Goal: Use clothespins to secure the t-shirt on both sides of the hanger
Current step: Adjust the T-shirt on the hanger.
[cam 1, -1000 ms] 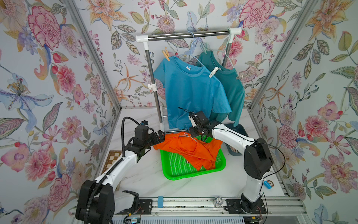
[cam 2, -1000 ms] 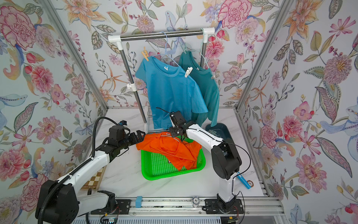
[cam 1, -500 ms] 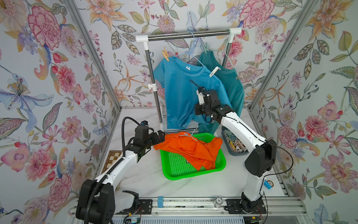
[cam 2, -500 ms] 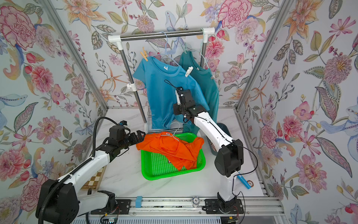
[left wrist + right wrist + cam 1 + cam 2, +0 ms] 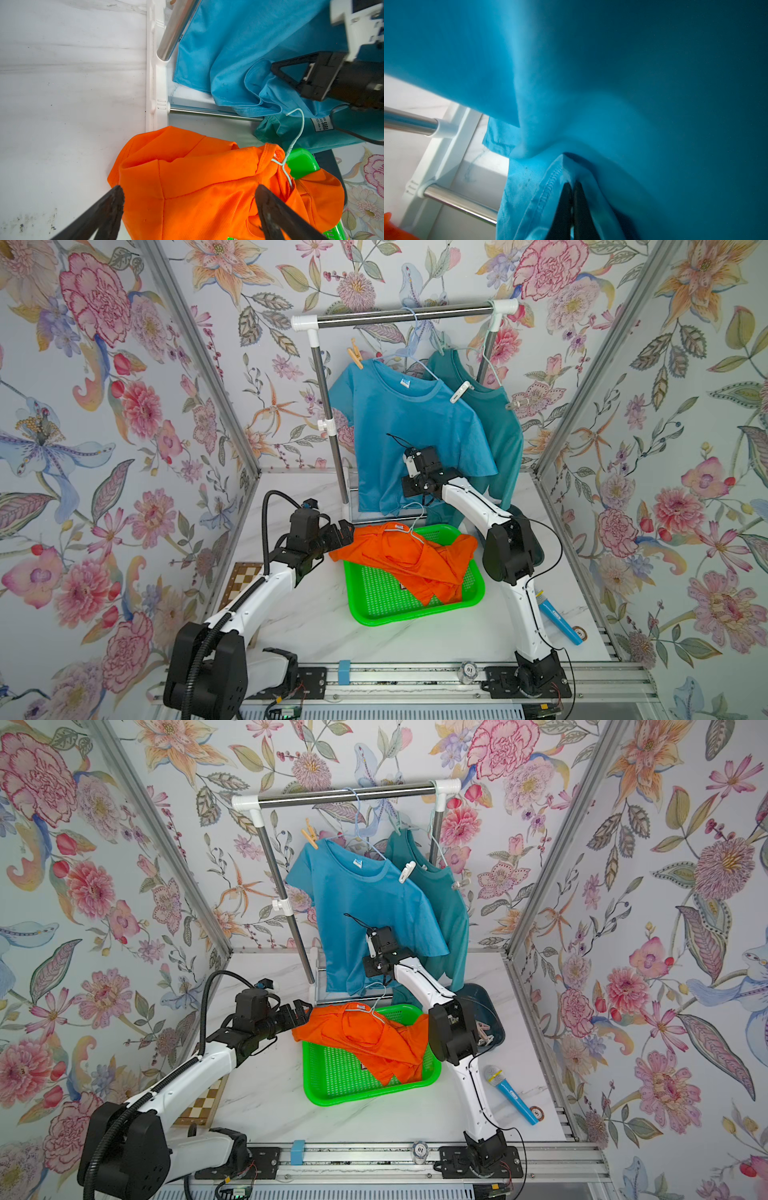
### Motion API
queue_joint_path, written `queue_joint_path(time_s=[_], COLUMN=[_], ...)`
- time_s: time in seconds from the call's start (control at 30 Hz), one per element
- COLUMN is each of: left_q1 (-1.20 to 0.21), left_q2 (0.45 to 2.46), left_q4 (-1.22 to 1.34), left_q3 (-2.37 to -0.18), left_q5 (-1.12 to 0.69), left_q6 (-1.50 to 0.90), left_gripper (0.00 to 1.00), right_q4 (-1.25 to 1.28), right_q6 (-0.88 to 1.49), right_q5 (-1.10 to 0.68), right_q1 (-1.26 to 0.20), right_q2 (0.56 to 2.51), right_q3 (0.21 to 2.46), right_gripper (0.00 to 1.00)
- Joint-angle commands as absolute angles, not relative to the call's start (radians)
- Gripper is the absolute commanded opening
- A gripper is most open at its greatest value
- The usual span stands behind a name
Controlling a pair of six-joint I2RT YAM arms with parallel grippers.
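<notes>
Evidently, the left end effector (image 5: 189, 193) is spread wide and nothing is held in it; the near shoulder of the orange t-shirt (image 5: 399, 556) is framed between its fingers, though whether cloth is touched cannot be told; the shirt is draped over the rim of the green basket (image 5: 415, 616), with its pale wire hanger (image 5: 296, 133) threaded through the collar, and its long axis is judged to run from this end effector across the basket toward the right arm; the right end effector (image 5: 572, 193) is pressed into the lower hem of the blue t-shirt (image 5: 399, 414) hung on the rack (image 5: 399, 315), its fingers drawn almost together with only a thin slit between them; whether cloth or anything else is pinched there cannot be told, and no pin is seen in it; the clothespins (image 5: 482, 1031) are heaped in the dark bin (image 5: 496, 1011) on the counter (image 5: 311, 614), below the right elbow and well back from that end effector, toward the robot's right; their own lie is too small to be read; the right arm is thus judged much the nearer for a pick, while the left is placed to steady the shirt; the left arm is reached low and forward, wrist level; the right is folded at the elbow, forearm angled up toward the rack.
</notes>
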State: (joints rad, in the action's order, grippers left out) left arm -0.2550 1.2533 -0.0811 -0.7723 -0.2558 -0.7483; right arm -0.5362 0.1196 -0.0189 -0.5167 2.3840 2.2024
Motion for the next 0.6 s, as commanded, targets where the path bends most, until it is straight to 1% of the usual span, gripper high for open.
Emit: queue_joint_path(time_s=[0.0,0.07,0.17,0.23,0.3,0.33,0.37,0.43,0.57], left_q1=[-0.247,-0.248,-0.247,-0.247,-0.247,-0.247,-0.247,-0.247,-0.249], left_q2=[1.254,1.25,1.25,1.252,1.252,1.25,1.249,1.253,1.247], left_q4=[-0.082,-0.088,-0.089,-0.086,-0.076,-0.07,-0.065,-0.061,-0.059], left_q3=[-0.789,-0.791,-0.793,-0.792,-0.785,-0.781,-0.778,-0.778,-0.781], left_q5=[-0.264,-0.261,-0.259,-0.264,-0.27,-0.271,-0.274,-0.278,-0.29], left_q6=[-0.755,-0.75,-0.748,-0.751,-0.758,-0.762,-0.763,-0.764,-0.765], left_gripper=[1.0,1.0,1.0,1.0,1.0,1.0,1.0,1.0,1.0], right_q4=[-0.587,-0.591,-0.63,-0.662,-0.675,-0.673,-0.673,-0.678,-0.747], right_q6=[0.119,0.135,0.144,0.132,0.119,0.107,0.096,0.081,0.095], right_q5=[-0.045,-0.011,-0.001,-0.031,-0.058,-0.064,-0.079,-0.109,-0.145], right_q1=[-0.538,-0.521,-0.48,-0.469,-0.476,-0.486,-0.497,-0.526,-0.571], right_q2=[2.386,2.372,2.371,2.376,2.357,2.34,2.332,2.338,2.417], right_q3=[2.252,2.241,2.269,2.297,2.284,2.266,2.262,2.291,2.49], right_gripper=[0.34,0.37,0.37,0.26,0.09,0.02,0.0,0.0,0.0])
